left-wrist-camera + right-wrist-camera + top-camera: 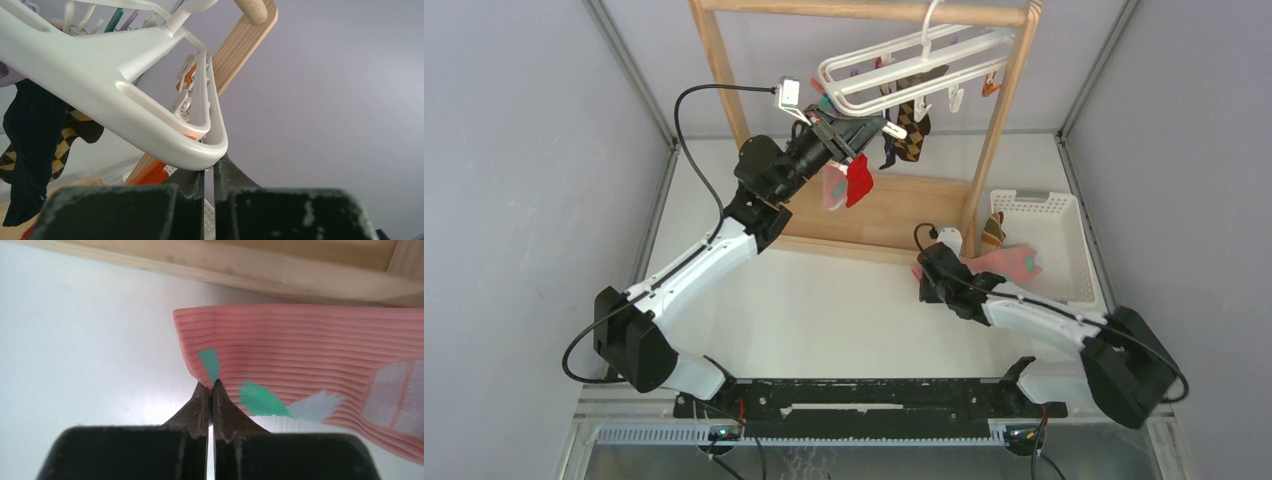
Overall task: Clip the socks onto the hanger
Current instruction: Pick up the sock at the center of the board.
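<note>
Pink teal-patched sock (300,350) clamped by right gripper (211,390); left gripper (209,167) closed.
Striped sock (993,229) kept in white slatted basket (1036,197), three o'clock.

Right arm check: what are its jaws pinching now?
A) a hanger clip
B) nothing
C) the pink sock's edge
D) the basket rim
C: the right wrist view shows the right gripper with its jaws shut on the edge of the pink sock.

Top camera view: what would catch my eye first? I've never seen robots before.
The left hand reaches up to a corner of the tilted white hanger on the wooden rack, where patterned socks already dangle. At lower right, the right hand pinches a pink sock by its edge, beside a white basket.
</note>
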Tool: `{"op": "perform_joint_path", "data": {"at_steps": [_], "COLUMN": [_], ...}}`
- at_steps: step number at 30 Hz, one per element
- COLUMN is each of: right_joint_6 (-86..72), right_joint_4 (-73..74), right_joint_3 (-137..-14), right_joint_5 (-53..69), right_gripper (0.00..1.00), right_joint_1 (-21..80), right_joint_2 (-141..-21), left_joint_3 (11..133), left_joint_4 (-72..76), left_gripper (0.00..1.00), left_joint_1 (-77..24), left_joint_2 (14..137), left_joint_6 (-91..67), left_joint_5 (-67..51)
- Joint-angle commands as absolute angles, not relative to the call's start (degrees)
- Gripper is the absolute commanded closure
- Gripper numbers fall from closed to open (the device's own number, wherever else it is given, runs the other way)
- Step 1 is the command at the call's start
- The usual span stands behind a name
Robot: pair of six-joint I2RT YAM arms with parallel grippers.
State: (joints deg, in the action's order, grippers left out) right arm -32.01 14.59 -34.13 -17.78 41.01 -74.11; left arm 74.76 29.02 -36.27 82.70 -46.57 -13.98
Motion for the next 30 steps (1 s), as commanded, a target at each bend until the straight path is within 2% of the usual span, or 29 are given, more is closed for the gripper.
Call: {"op": "perform_joint_path", "data": {"at_steps": [1, 5, 9, 18, 30], "right_joint_6": [-28.39, -26.91, -25.48, -20.64, -16.3], "right_joint_4": [17.03, 21.1, 23.52, 23.8, 24.76], "right_joint_3": [-35.9, -39.19, -43.5, -58.27, -72.26], "right_joint_5": [-13.42, -11.37, -9.81, -4.29, -1.64], "right_gripper": [1.0, 1.0, 1.0, 1.0, 1.0], "right_joint_1": [41.19, 41.28, 41.57, 41.09, 33.71], "right_joint_2": [-62.92, -56.36, -54.59, -58.18, -62.25], "left_joint_3": [74.35, 74.44, 74.53, 74.54, 74.62], "left_joint_4": [27.76, 28.04, 28.12, 29.34, 29.48], "left_gripper": [1.0, 1.0, 1.0, 1.0, 1.0], "left_joint_1": [-36.69, -36.68, -36.72, -36.67, -36.7], "left_joint_2": [81.91, 82.09, 82.0, 82.72, 83.46], "left_joint_6": [-47.77, -48.07, -48.16, -48.14, -47.69], "left_joint_5": [-18.95, -19.12, -19.2, -20.14, -20.11]}}
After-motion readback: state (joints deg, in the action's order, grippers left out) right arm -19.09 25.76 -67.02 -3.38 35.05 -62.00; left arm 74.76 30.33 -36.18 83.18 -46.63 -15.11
